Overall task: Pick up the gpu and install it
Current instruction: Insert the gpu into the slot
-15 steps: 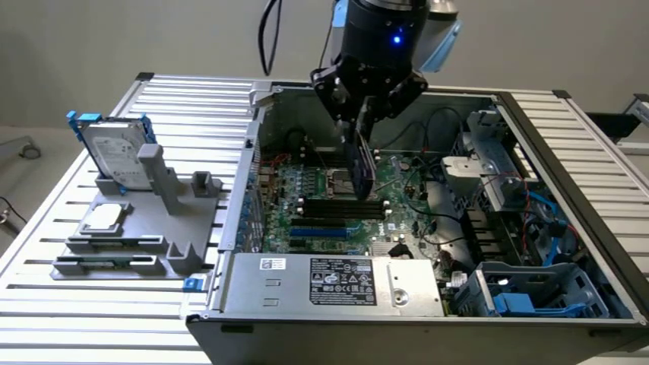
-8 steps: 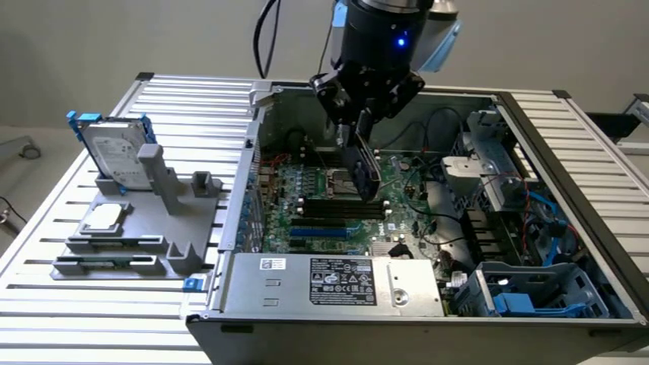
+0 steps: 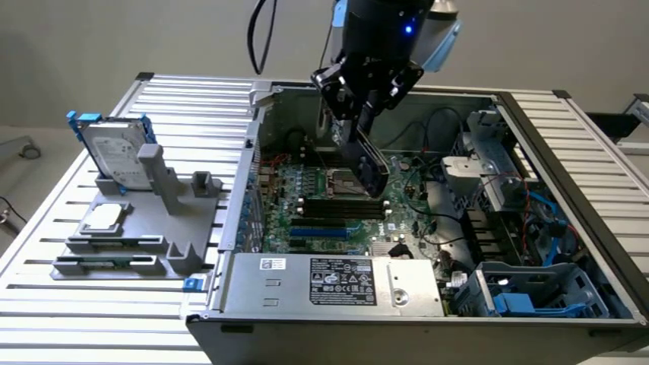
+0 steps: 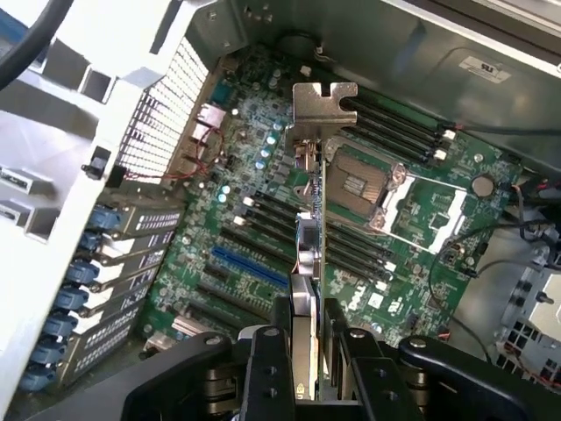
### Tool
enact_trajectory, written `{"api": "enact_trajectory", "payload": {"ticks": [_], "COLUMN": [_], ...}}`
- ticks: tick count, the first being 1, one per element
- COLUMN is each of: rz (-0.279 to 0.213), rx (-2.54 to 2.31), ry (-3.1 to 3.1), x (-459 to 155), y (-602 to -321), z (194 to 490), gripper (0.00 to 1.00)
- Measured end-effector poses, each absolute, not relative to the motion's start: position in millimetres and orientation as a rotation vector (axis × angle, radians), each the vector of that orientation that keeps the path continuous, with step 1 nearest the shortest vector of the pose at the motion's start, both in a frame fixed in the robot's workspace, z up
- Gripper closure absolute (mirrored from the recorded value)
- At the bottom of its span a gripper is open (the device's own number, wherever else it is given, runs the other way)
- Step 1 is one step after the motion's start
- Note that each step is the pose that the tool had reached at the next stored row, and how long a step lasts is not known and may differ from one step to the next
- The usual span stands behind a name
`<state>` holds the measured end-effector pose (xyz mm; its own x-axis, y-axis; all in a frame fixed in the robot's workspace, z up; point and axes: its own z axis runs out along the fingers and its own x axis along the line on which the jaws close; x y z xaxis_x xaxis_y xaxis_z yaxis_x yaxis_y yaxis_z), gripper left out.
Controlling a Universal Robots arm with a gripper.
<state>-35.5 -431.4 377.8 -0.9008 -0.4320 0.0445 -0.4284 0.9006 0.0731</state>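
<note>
The arm's wrist (image 3: 378,34) is a black cylinder with a small blue light (image 3: 408,30) glowing on it and a pale blue-grey cap (image 3: 443,39) at one side. A black cable (image 3: 261,34) loops beside it. The gripper (image 3: 352,137) is matte black too (round bolt heads dot its linkages), with two flat, boxy fingers (image 4: 266,368).

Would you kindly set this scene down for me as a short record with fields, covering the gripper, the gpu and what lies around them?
gripper: shut on the gpu, above the open computer case
gpu: held on edge, hanging over the motherboard near the processor socket; apparently not in any slot
blue slot: nothing in it
hard drive: upright in the grey stand, outside the case on the exterior view's left
processor chip: lying flat on the same stand
</note>
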Motion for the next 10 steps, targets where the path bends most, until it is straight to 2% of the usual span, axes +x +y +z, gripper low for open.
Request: {"api": "enact_trajectory", "payload": {"ticks": [10], "rz": [-0.085], "rx": [0.949], "ry": [-2.925], "x": [-35.5], "y": [-431.4], "z": [372.9], "gripper": [0.74]}}
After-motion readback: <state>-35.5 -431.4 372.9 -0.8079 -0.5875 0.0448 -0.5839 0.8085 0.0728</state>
